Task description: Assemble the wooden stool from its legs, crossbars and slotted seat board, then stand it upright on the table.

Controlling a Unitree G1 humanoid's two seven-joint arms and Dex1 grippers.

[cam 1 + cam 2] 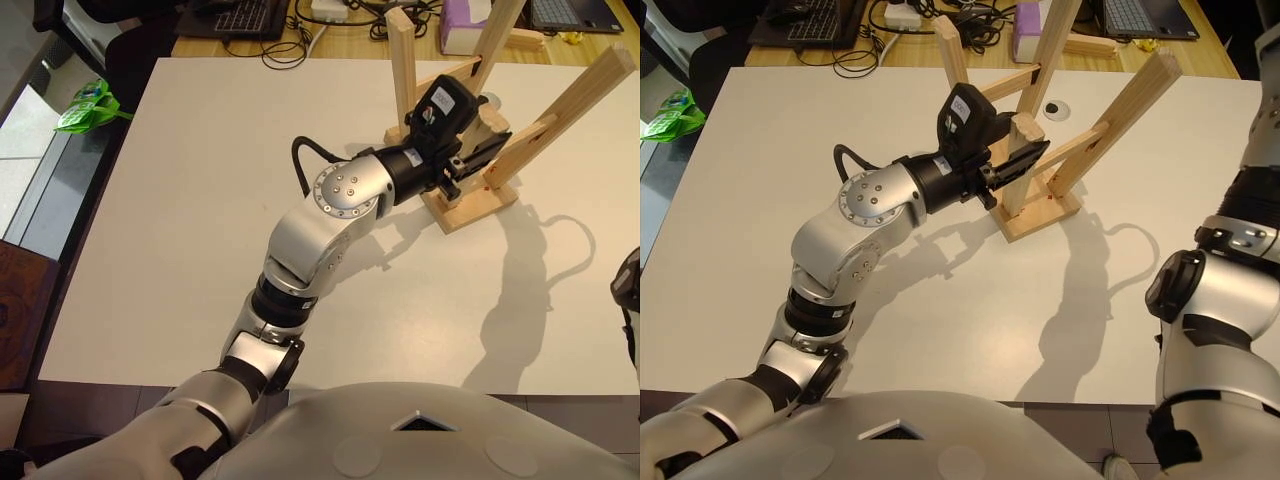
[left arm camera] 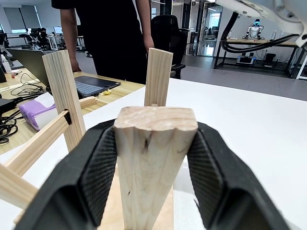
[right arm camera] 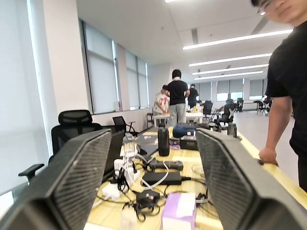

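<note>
The wooden stool stands upside down on the white table (image 1: 190, 260), its seat board (image 1: 482, 204) flat on the surface and its legs pointing up. Thin crossbars (image 1: 1077, 147) join the legs. My left gripper (image 1: 1024, 160) is shut on the shortest-looking near leg (image 2: 154, 163), just below its top end, with a black pad (image 2: 98, 172) pressed on each side. Other legs (image 1: 402, 70) (image 1: 588, 88) rise behind and beside it. My right gripper (image 3: 153, 139) is open and holds nothing, raised and facing the room; its arm (image 1: 1220, 290) stands at the table's right edge.
Behind the table runs a wooden desk with a keyboard (image 1: 245, 15), tangled cables, a purple and white box (image 1: 1028, 30) and a laptop (image 1: 1135, 15). A green item (image 1: 85, 105) lies off the table's left side. A person (image 2: 115, 38) stands at the desk.
</note>
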